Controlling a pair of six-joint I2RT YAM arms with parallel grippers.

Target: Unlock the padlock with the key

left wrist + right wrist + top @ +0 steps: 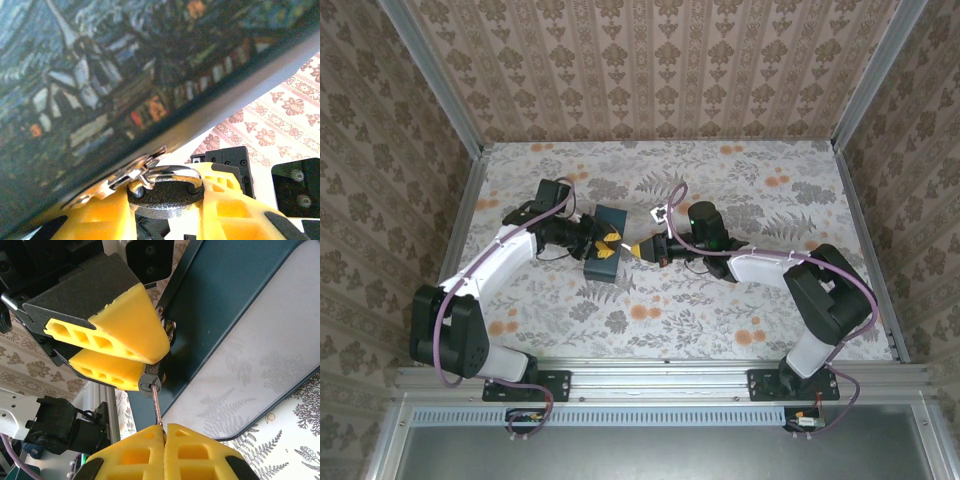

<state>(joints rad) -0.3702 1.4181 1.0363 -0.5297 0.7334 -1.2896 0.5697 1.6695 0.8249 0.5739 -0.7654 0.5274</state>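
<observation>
The left hand (150, 365) is gripping the padlock (167, 196) at the edge of the box (225, 305) while the right hand (164, 432) is clenching the key (156, 407) at its keyhole, so any off-axis twisting is probably risking a bent or slipping key.

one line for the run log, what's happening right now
left tool: shut on padlock | right tool: shut on key | key: tip at padlock's underside, looks inserted | shackle: closed through hasp on box | state: not yet unlocked

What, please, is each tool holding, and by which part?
Left tool grips the padlock by its body; right tool pinches the key by its head.
</observation>
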